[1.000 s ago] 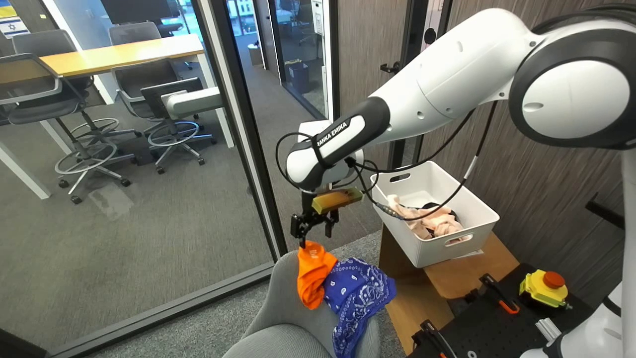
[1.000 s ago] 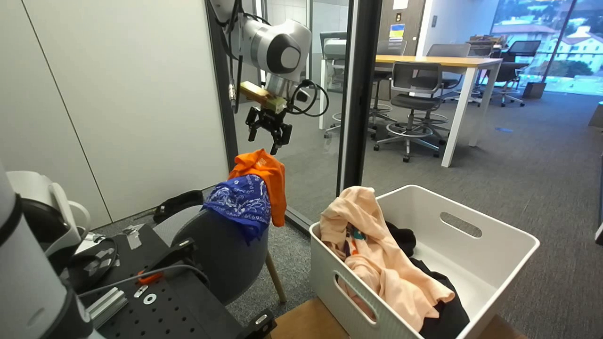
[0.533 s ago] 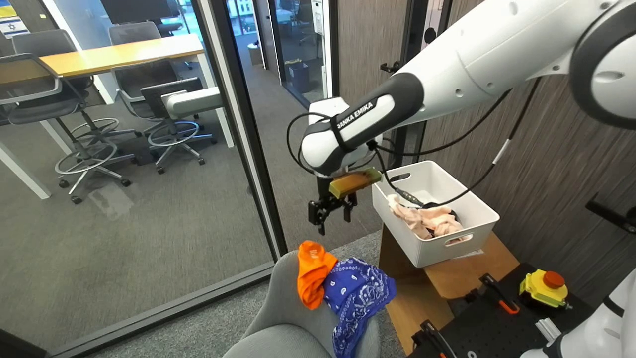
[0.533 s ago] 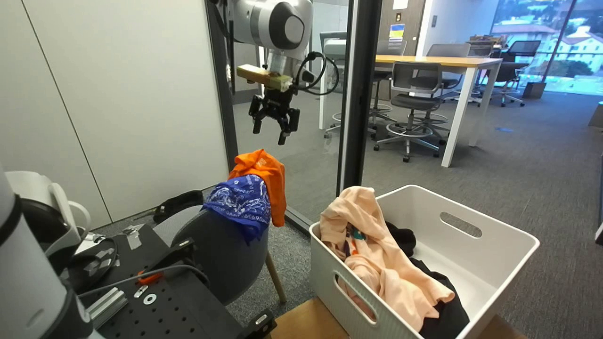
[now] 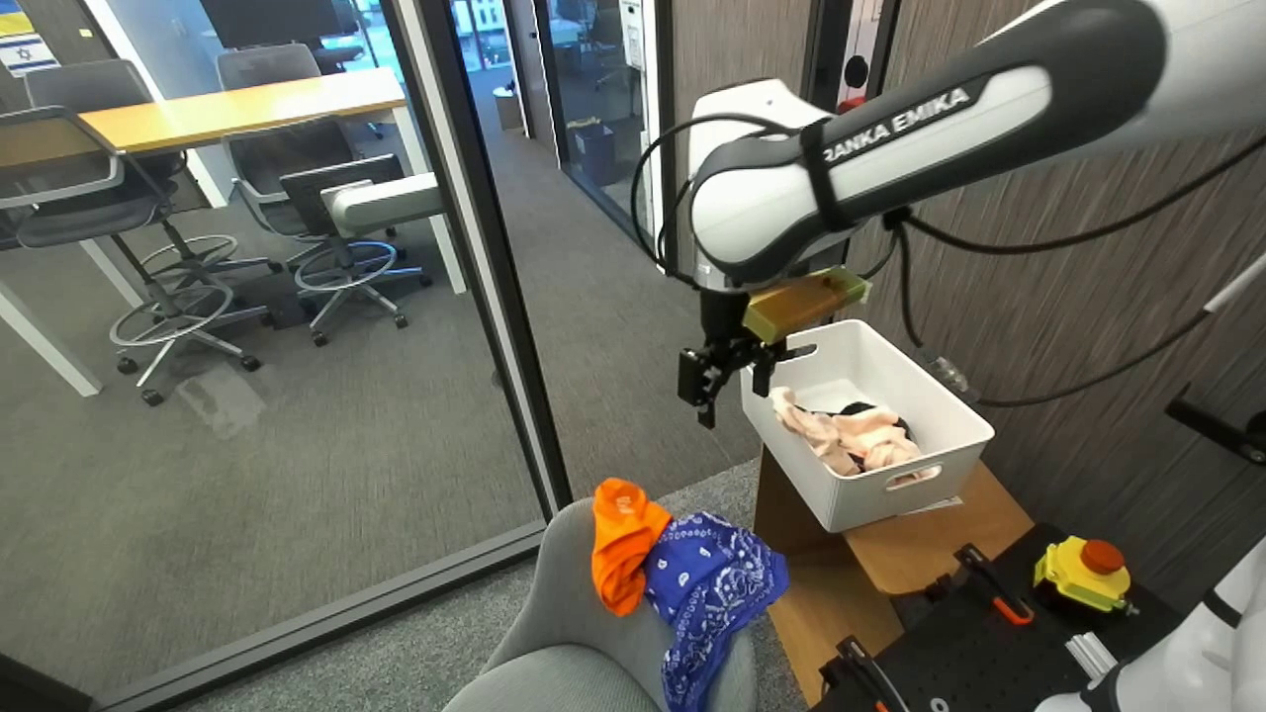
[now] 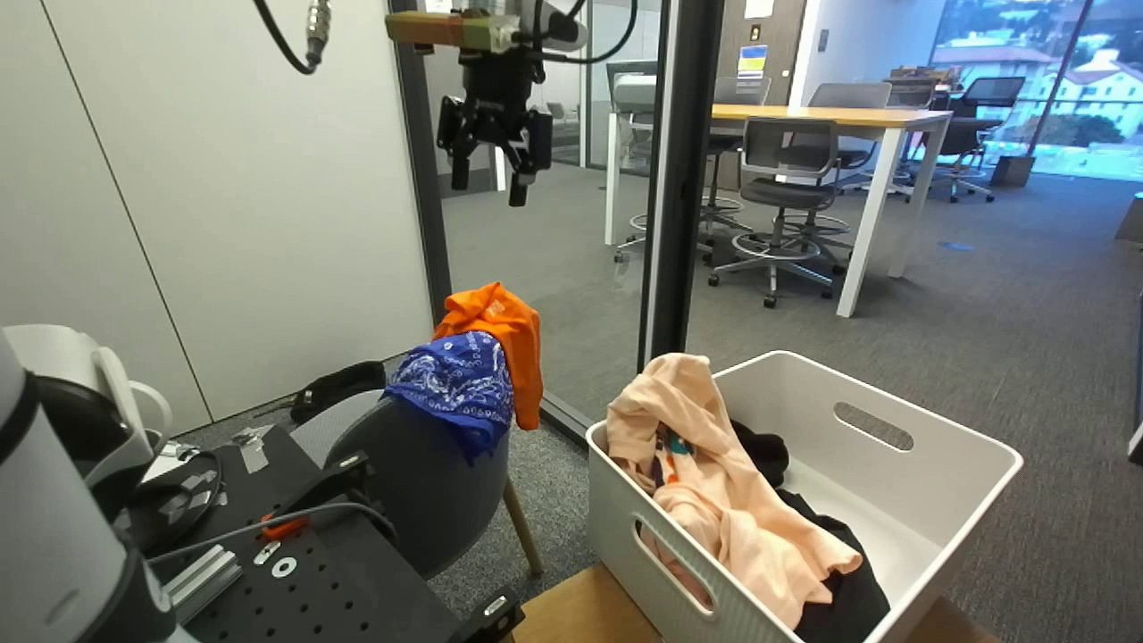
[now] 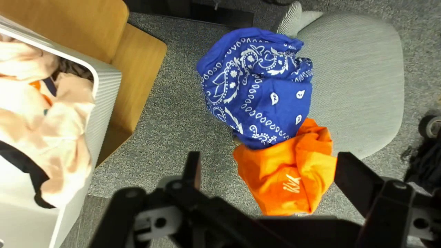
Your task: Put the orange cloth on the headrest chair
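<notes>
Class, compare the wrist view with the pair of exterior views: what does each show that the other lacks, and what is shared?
Only the wrist view: the rounded seat front of the grey fabric chair, in full; the exterior views crop or partly hide it.

Only the exterior views: the white robot arm and the wooden table with white legs.

Shared: the orange cloth and blue patterned bandana draped over the chair's back, the peach cloth inside the white plastic box, and the black gripper, its fingers apart.
</notes>
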`<state>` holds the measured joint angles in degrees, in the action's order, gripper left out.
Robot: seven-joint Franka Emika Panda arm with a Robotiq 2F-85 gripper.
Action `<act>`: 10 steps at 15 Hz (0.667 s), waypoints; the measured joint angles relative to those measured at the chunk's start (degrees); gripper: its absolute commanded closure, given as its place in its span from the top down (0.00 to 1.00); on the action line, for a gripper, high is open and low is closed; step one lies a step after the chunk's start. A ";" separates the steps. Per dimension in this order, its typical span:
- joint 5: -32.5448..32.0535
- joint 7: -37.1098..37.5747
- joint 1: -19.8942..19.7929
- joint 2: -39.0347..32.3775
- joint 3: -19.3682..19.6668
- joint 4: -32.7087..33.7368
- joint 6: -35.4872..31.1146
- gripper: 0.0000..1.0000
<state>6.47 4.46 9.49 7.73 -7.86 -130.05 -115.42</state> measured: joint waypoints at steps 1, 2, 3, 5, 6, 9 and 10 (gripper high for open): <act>0.00 -0.14 -0.17 3.32 0.17 -1.56 1.12 1.00; -0.12 -0.40 -0.34 6.67 0.44 -2.90 2.60 1.00; -0.32 -0.76 -0.56 10.06 0.80 -3.99 4.36 1.00; -1.18 -1.80 -1.23 16.64 1.86 -5.20 8.89 1.00; -1.93 -2.50 -1.66 19.78 2.57 -5.46 11.49 1.00; -5.20 -6.34 -3.19 28.79 5.32 -5.78 19.13 1.00; -6.05 -7.91 -3.62 31.44 6.35 -6.05 20.88 1.00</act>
<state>0.41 -3.45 5.86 39.17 -1.51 -136.10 -94.54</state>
